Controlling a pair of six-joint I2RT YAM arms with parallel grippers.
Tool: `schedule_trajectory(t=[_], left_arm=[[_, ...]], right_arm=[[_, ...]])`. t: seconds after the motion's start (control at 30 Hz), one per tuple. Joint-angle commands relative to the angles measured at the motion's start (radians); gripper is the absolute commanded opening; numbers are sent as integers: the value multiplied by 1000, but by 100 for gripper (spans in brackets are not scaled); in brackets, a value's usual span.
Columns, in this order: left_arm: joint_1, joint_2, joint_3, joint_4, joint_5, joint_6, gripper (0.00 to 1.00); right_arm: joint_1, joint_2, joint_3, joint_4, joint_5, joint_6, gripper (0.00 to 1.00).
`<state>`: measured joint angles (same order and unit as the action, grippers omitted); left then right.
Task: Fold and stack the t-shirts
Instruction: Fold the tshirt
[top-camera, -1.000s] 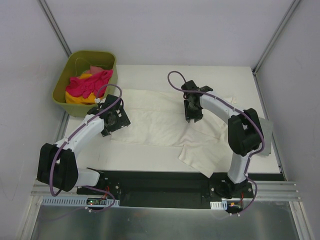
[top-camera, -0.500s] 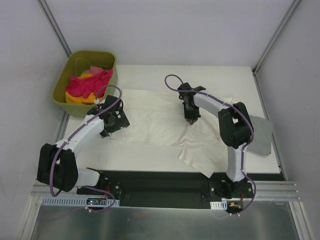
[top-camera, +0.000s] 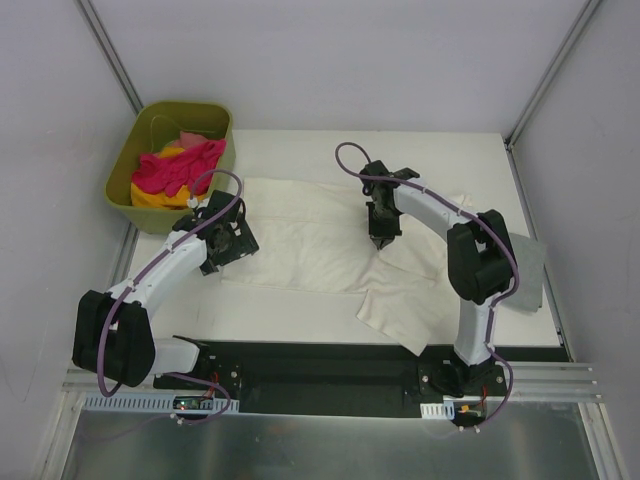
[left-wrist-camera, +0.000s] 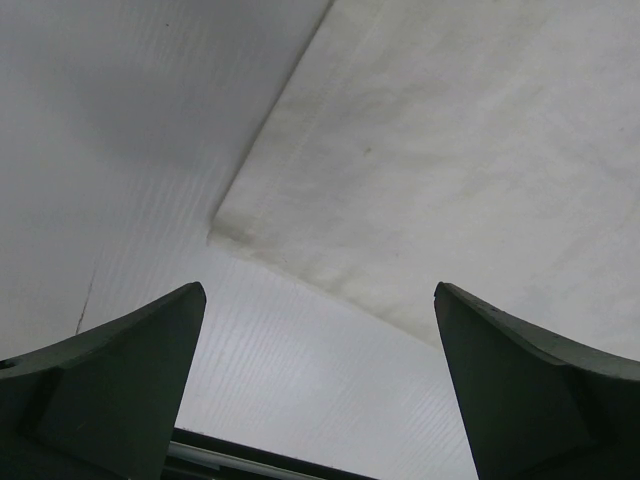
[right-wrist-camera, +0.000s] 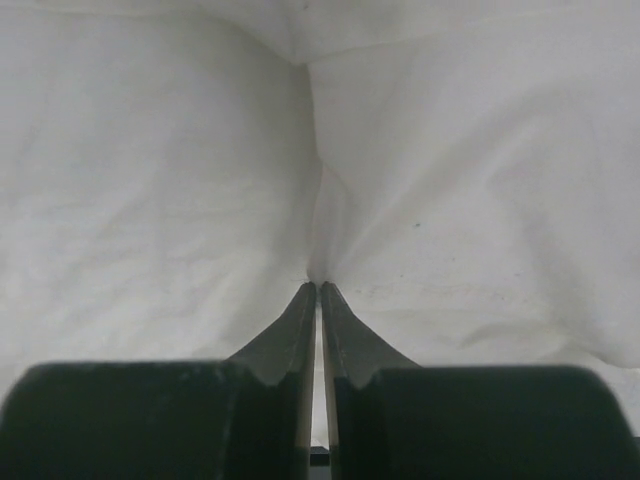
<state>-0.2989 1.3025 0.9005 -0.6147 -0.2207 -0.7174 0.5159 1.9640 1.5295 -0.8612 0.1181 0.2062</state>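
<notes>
Pinches a fold of the cream-white t-shirt (top-camera: 310, 240), flat on the table (top-camera: 290, 308), with right gripper (right-wrist-camera: 317, 290) pressed together. Hovers left gripper (left-wrist-camera: 318, 380) spread wide over its left edge. Stores pink t-shirt (top-camera: 180, 168) and yellow t-shirt (top-camera: 150, 197) in olive-green tub (top-camera: 118, 192)

Cream-white t-shirt (top-camera: 310, 242), olive-green tub (top-camera: 185, 105)

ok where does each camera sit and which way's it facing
Top external: above, behind the bases, looking down on the table; both arms show.
Left wrist: on the left arm, facing down at a corner of the cream-white t-shirt; open fingers show.
Right wrist: facing down at cloth pinched between its shut fingers.
All three see that t-shirt.
</notes>
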Motion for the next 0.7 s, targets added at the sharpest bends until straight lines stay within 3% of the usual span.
schedule_trajectory(t=[0.0,0.1,0.2,0.23,0.3,0.37,0.47,0.67], left_arm=[[14,-11,-6,-26,-19,7,99],[14,-11,-5,-28,-16,7,99],[14,-16,-8,-34,-17,9,99],[14,-17,-8,-37,-17,9,99],[14,-23,-14,-46,-19,7,99],[14,-31,-21,-52,-25,3,99],[15,-48,-48,-66,-28,-13,99],[32,-117,-149,-83,-19,-83,99]], right_arm=[[6,-36,11,-42,-78,36,9],[6,-4,34,-59,-92,48,14],[4,12,41,-55,-109,48,29],[4,6,40,-53,-109,44,46],[6,-16,17,-45,-98,16,65],[7,-79,-18,-7,-89,-19,71],[13,-197,-116,54,-97,-86,99],[24,-422,-339,108,-69,-125,97]])
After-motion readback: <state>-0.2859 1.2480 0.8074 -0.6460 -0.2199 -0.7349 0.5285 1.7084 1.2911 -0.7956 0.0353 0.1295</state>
